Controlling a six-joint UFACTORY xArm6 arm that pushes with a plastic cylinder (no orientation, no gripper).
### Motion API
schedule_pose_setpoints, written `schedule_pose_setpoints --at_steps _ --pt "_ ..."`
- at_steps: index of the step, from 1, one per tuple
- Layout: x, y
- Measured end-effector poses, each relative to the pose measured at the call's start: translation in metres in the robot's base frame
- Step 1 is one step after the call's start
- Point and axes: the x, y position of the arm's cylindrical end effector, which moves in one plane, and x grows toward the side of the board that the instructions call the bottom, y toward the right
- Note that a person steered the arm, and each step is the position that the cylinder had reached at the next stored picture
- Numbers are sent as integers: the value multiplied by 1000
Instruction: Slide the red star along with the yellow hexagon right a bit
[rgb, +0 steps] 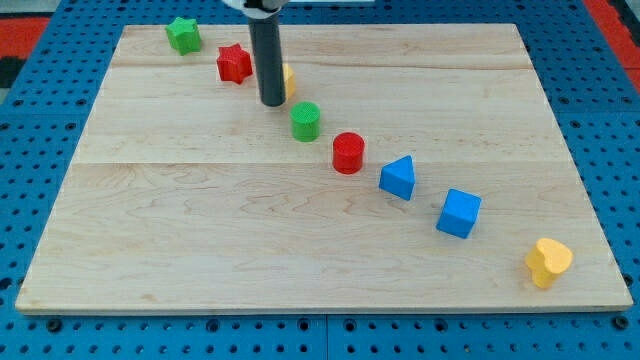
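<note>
Underneath, a pale wooden board (300, 220) rests on blue pegboard (20, 140). No claw shows; my tip (272, 102) hides most of the yellow hexagon (288, 80), beside the red star (234, 64).

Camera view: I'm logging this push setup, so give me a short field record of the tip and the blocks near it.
tip: my tip, between red star and yellow hexagon
red star, at the tip's left
yellow hexagon, mostly hidden behind the rod
next along the row: green cylinder, red cylinder
board: wooden board
</note>
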Motion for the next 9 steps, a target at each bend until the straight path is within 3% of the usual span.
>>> schedule_pose_setpoints --at_steps 1,3,4,5,6,7,8,9 --pt "-32 1" --pt "-23 -10" --pt "-18 -42" --pt "-38 -113" --pt "-57 -113" --pt "-58 -57" --pt "-58 -37" --pt "-63 -37"
